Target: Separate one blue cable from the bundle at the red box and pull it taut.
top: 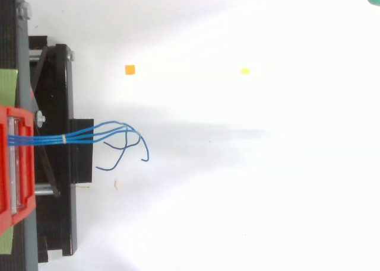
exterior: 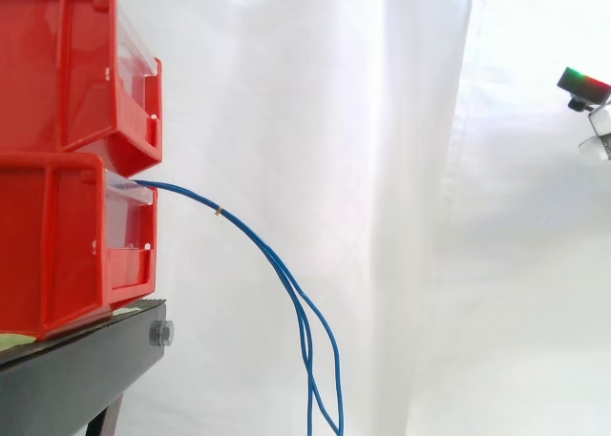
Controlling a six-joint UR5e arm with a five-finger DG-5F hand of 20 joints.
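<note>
Blue cables (top: 41, 140) droop right from lower red box (exterior: 57, 236), banded near it; hand (exterior: 601, 121) far right, grip cannot be told; best pinch one strand past band (exterior: 219, 210) where they splay

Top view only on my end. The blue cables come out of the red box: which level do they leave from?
Observer: From the front of the lower bin; the blue cables exit under an upper bin stacked on it.
Operator: Do they run level?
Observer: No, they arc down and hang past the top of the black stand, out of the side view's bottom edge.
Operator: And the hand's height?
Observer: The hand is at the far right, higher than the cables' exit and well apart from them.
</note>
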